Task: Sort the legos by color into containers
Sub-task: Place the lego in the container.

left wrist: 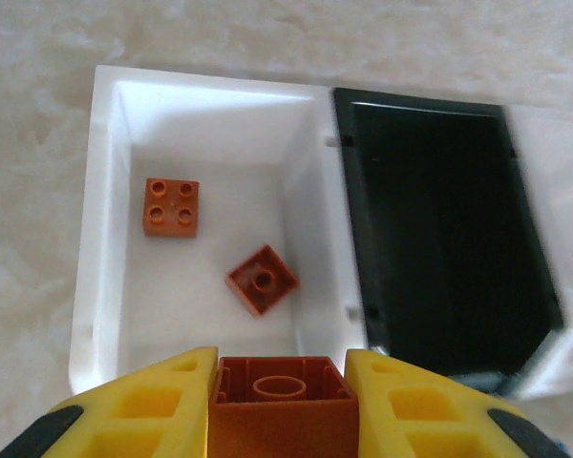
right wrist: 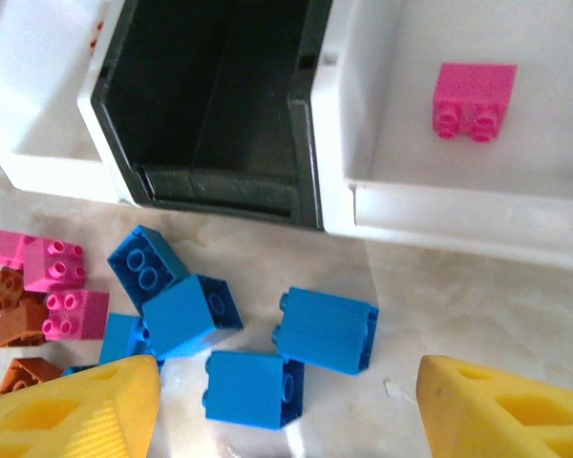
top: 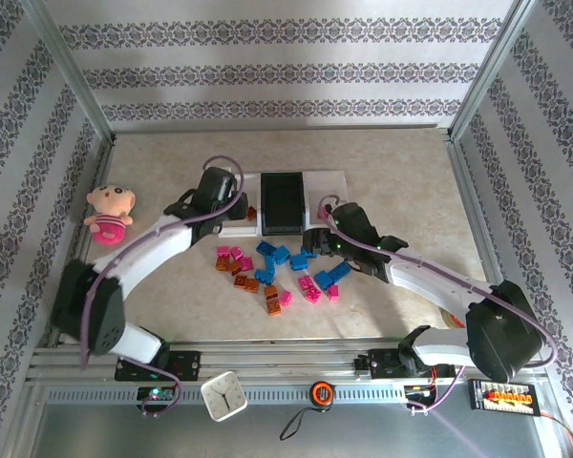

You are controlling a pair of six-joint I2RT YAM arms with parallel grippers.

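Working on a pale table [top: 382,172], with the containers [top: 286,202] set in a row at mid-table, within reach of both arms. Using the left white tray [left wrist: 105,200] for orange-brown: already holding two orange-brown bricks [left wrist: 170,207], lying apart on its floor. Leaving the black middle tray [left wrist: 439,219] seemingly for blue, with nothing to be seen inside. Giving the right white tray [right wrist: 554,143] to pink, with one pink brick [right wrist: 474,99] in it.

Just short of the trays, on the table, the unsorted legos [top: 272,272], heaped close so either arm can pick.

Left end effector [left wrist: 282,367] clamped on an orange-brown brick [left wrist: 282,425], hollow underside toward the camera, poised at the near rim of the left white tray, probably for dropping among its colour-mates. Right end effector [right wrist: 286,382] spread wide, gripping nothing, hovering over the loose blue bricks [right wrist: 327,329], likely lining up a pick.
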